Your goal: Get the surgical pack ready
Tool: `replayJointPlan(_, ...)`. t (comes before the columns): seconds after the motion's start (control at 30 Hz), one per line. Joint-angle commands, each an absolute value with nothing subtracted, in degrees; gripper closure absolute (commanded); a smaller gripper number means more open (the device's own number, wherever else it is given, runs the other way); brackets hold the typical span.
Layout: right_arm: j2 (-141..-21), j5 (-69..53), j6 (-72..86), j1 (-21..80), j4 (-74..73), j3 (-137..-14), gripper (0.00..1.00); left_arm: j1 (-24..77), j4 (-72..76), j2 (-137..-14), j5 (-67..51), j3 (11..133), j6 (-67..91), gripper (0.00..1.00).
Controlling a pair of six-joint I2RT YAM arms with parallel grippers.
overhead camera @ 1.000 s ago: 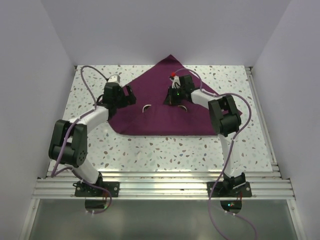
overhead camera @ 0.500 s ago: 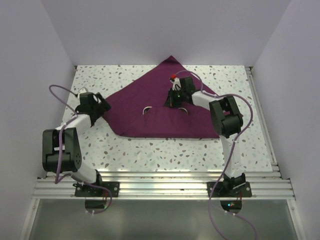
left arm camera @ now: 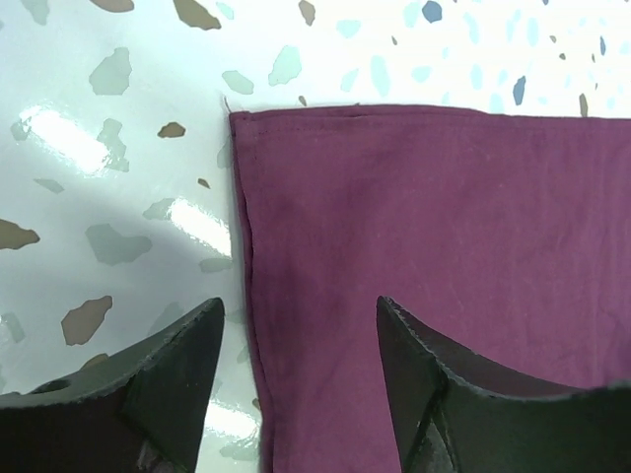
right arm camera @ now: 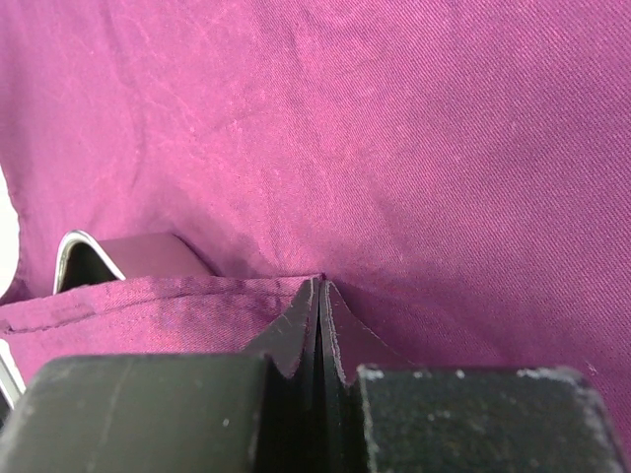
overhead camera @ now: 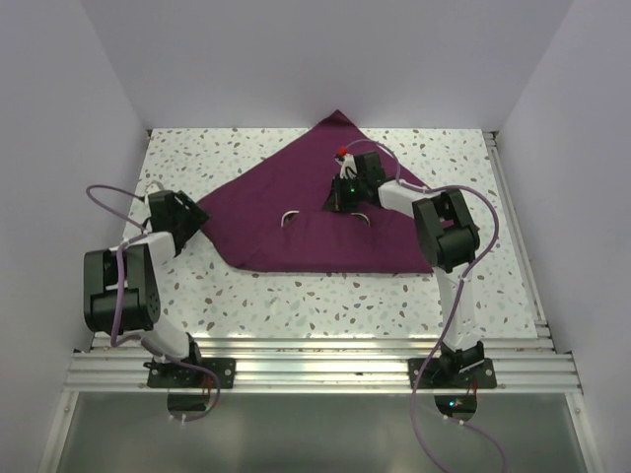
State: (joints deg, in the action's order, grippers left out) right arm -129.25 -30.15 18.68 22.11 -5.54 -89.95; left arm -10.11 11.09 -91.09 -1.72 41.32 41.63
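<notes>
Two arms worked at the plum cloth, which lay spread in a rough triangle on the speckled table, its far point almost at the back wall. Left of the cloth a band of bare tabletop ran out to the table's edge. There the left gripper sat at the cloth's left corner with its fingers apart. One finger hung over bare table just outside the cloth's hemmed left edge and the other over the fabric, and neither pinched anything. Near the cloth's middle a shiny metal rim peeked from under a fold. Just right of that, the right gripper was pressed together on the hemmed edge of the raised fold. On the near side of the cloth's straight front edge a broad strip of table lay open, and right of the cloth there was a narrower one.
</notes>
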Motion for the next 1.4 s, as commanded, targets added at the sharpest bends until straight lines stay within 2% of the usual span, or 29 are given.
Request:
replayJointPlan(0.0, -126.39, -32.87, 19.25, 22.94, -5.89, -89.12, 1.00, -10.46, 16.52, -92.90, -1.67, 41.48, 43.68, 0.34)
replayJointPlan(0.3, -126.30, -33.13, 19.69, 23.03, -5.36, -88.86, 1.00, -10.63, 17.05, -94.83, 2.81, 40.78, 44.74, 0.39)
replayJointPlan(0.37, -126.39, -33.22, 19.69, 22.94, -5.27, -88.86, 1.00, -10.63, 17.66, -96.67, 2.81, 41.22, 45.09, 0.43)
replayJointPlan(0.43, -126.39, -33.22, 19.60, 23.03, -5.27, -88.77, 1.00, -10.63, 19.15, -98.34, 2.29, 41.31, 45.53, 0.52)
replayJointPlan(0.57, -126.30, -33.14, 19.60, 22.94, -5.45, -88.68, 1.00, -10.63, 20.92, -100.81, 2.46, 42.18, 45.97, 0.61)
replayJointPlan(0.67, -126.47, -33.31, 19.60, 22.94, -5.45, -88.59, 1.00, -10.55, 22.05, -101.78, 2.55, 42.89, 45.97, 0.75)
replayJointPlan(0.73, -126.39, -33.40, 19.60, 22.94, -5.45, -88.59, 1.00, -10.63, 22.85, -101.43, 2.46, 42.71, 45.88, 0.91)
replayJointPlan(0.8, -126.30, -33.40, 19.60, 22.94, -5.36, -88.59, 1.00, -10.63, 23.20, -100.81, 3.25, 42.71, 45.36, 1.00)
replayJointPlan(1.1, -126.47, -33.31, 19.86, 23.29, -5.27, -88.33, 1.00, -7.39, 22.24, -92.56, 9.84, 42.01, 39.64, 1.00)
replayJointPlan(1.37, -126.12, -33.22, 20.13, 23.73, -5.36, -87.89, 1.00, 2.28, 20.04, -87.81, 20.47, 43.42, 34.28, 1.00)
